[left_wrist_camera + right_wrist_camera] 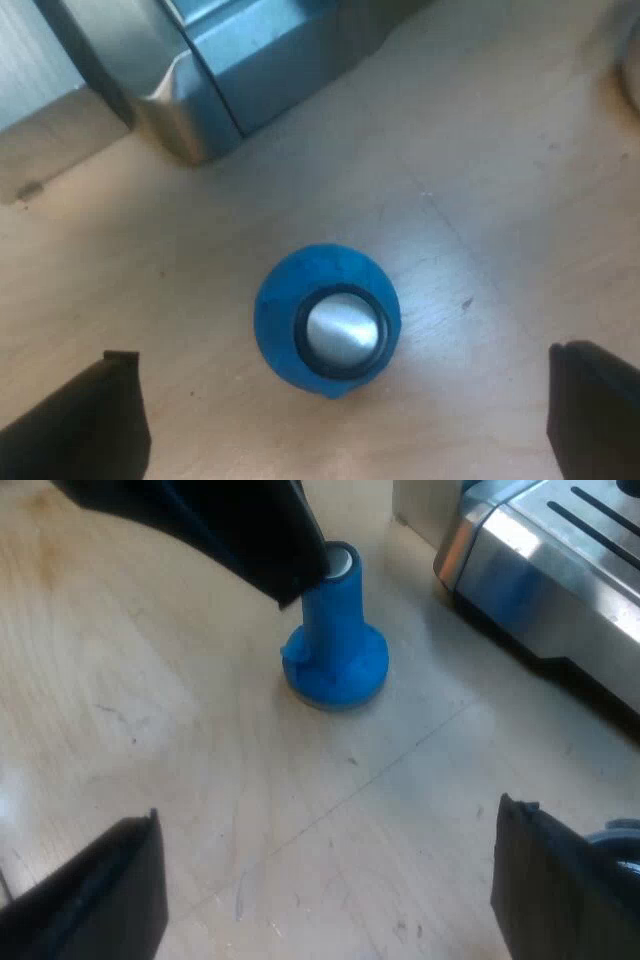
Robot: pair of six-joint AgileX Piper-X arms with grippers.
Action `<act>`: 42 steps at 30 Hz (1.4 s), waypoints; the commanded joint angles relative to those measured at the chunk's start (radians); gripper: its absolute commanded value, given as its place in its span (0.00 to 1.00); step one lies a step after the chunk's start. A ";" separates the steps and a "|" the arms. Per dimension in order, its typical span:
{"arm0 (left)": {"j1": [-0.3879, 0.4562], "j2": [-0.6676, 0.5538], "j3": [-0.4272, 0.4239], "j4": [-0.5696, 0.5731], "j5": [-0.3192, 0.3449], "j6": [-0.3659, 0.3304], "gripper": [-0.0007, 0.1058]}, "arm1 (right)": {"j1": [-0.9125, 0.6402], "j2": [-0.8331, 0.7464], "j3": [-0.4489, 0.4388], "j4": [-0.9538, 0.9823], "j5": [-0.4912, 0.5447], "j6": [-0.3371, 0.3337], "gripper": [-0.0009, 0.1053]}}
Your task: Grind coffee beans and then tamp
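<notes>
**Surface Finishes**

Tamper: matt blue plastic body, with a satin metal cap inside a black ring. Tabletop: pale wood, smooth, lightly scratched. Espresso machine: brushed metal housing, glossy at the edges.

— What sort of place are we working in?
— We take it for a coffee station set up as a robot test bench: a pale wooden tabletop, scuffed and crossed by thin lines, carries the brushed-metal body of an espresso machine.
— A kitchen or a lab?
— We cannot tell which. A blue tamper stands upright on the wood near the machine, and the black fingers of our right pincer hang above the tabletop, which speaks for a bench.
</notes>
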 commanded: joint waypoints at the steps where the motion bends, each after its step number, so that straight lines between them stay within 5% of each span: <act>1: -0.001 0.055 -0.009 -0.029 0.006 0.017 0.78 | -0.002 -0.002 0.001 -0.014 -0.008 -0.007 0.66; 11: -0.001 0.236 -0.009 -0.111 0.006 0.031 0.78 | -0.002 -0.002 0.001 -0.014 -0.006 0.005 0.66; 25: -0.001 0.340 -0.009 -0.151 0.006 0.031 0.77 | -0.002 -0.002 0.001 -0.014 -0.006 0.005 0.66; 30: -0.001 0.340 -0.009 -0.135 0.006 0.029 0.55 | -0.002 -0.002 0.001 -0.014 -0.006 0.005 0.66; 36: -0.001 0.337 -0.011 -0.082 0.006 0.029 0.01 | -0.002 -0.002 0.001 -0.014 -0.006 0.005 0.66; 42: -0.020 0.252 -0.036 -0.057 0.008 0.051 0.01 | -0.002 -0.005 0.001 -0.014 -0.006 0.016 0.66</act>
